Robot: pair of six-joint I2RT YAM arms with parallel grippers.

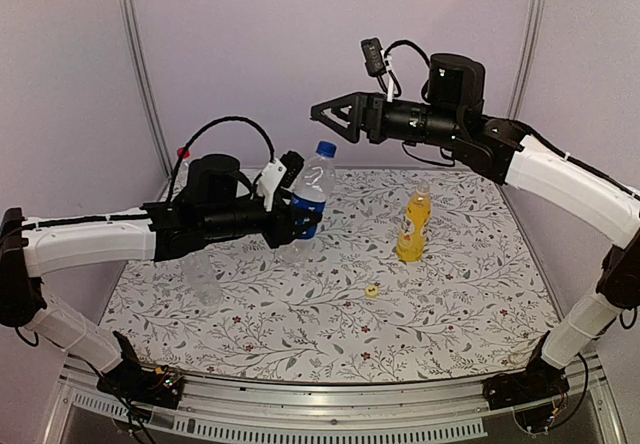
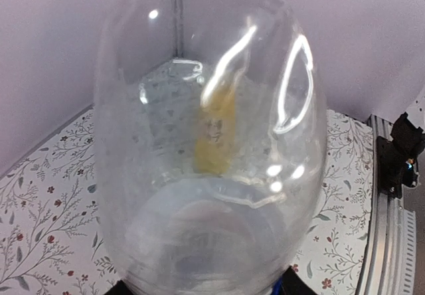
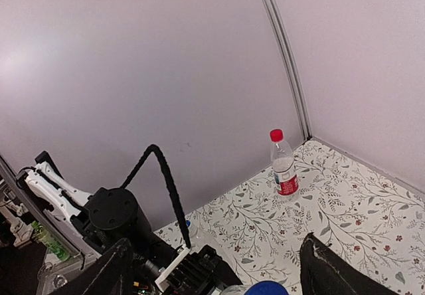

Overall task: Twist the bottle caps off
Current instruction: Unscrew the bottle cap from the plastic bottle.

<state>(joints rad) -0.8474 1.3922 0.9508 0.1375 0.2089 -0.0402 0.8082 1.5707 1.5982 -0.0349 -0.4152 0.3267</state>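
A robot test cell in a lab: plain pale panel walls meet at bare aluminium posts and close in a single worktop covered with a floral print. Two white-and-black machine arms, the left arm and the right arm, are bolted to a slotted metal rail along its near edge. A loose black cable loops in the open.

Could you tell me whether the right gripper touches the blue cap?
Apart. Right wrist view shows gaps between the blue cap and both fingers of the open right gripper.
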